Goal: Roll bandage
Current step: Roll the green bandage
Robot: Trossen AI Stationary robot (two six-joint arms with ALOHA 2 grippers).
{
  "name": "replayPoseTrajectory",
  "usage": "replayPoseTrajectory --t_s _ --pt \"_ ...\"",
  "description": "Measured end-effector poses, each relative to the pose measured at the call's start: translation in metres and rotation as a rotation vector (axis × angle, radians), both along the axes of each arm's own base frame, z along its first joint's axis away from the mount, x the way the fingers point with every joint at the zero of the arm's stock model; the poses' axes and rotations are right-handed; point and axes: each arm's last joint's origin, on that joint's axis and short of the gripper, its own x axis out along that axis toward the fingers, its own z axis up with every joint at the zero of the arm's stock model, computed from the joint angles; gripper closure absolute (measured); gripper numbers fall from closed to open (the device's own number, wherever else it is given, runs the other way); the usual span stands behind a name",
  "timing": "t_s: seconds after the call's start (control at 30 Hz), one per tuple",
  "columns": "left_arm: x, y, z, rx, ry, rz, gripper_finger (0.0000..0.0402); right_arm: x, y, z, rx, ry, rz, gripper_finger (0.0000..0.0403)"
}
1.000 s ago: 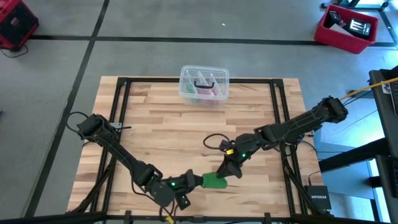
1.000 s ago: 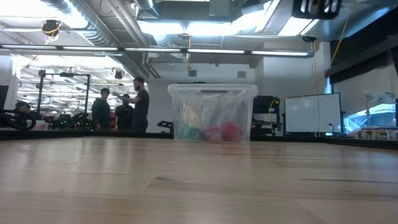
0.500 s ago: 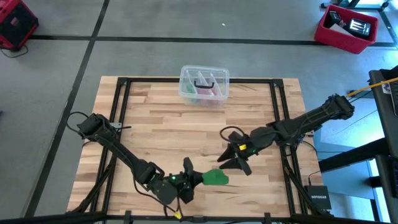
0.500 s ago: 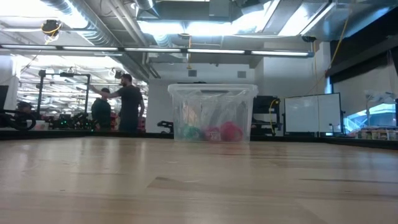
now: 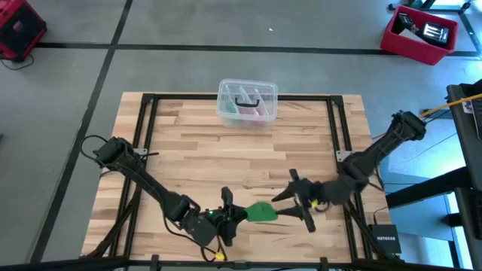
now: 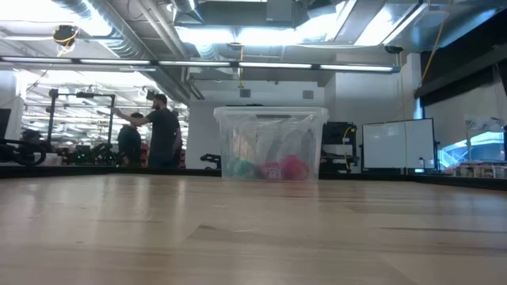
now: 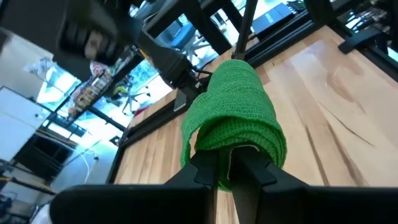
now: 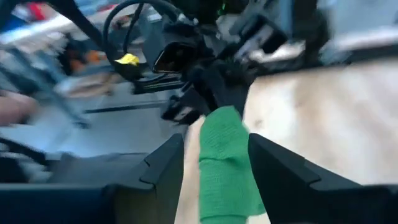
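The bandage [image 5: 260, 212] is a bright green roll of soft fabric near the table's front edge, held out over the wood by my left gripper [image 5: 235, 215], which is shut on it. In the left wrist view the roll [image 7: 236, 118] sticks out beyond the fingers. My right gripper [image 5: 291, 205] stands open just to the right of the bandage, apart from it, and points at it. In the right wrist view the green roll [image 8: 225, 158] shows ahead between the spread fingers. The low view shows neither arm nor the bandage. My left gripper pinches the near end of the green roll [image 7: 225, 157] between its two shut fingers [image 7: 205, 168], which reach in level from the table's left side. The wound layers wrap around the fingertips. The roll sticks straight out beyond them, clear of the table.
A clear plastic box [image 5: 247, 102] with pink and green items stands at the middle of the table's far edge and also shows in the low view [image 6: 271, 142]. Bare wood [image 5: 211, 158] lies between it and the grippers. People stand in the room far behind [image 6: 150, 131].
My right gripper has drawn back from the bandage toward the table's right edge, rising a little and rolling about its own axis, its fingers still apart. My left gripper has rolled about its axis in place, turning the green roll with it.
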Motion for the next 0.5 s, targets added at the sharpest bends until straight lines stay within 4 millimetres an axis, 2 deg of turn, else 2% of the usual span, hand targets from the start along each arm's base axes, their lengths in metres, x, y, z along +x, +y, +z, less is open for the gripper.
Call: replayPoseTrajectory --t_s 0.13,0.23,0.37,0.5 --pt "0.003 0.004 0.0 -0.043 -0.012 0.024 0.0384 -0.005 0.024 -0.008 -0.213 -0.086 -0.05 0.0219" --pt "0.005 0.007 0.0 -0.07 -0.02 0.04 0.0384 -0.002 0.036 -0.014 -0.274 -0.117 -0.008 0.0219" --pt "0.007 0.011 0.0 -0.104 -0.03 0.059 0.0384 0.003 0.04 -0.018 -0.284 -0.123 0.029 0.0219" --pt "0.01 0.015 0.0 -0.12 -0.036 0.074 0.0384 0.003 0.037 -0.02 -0.368 -0.119 -0.037 0.0216"
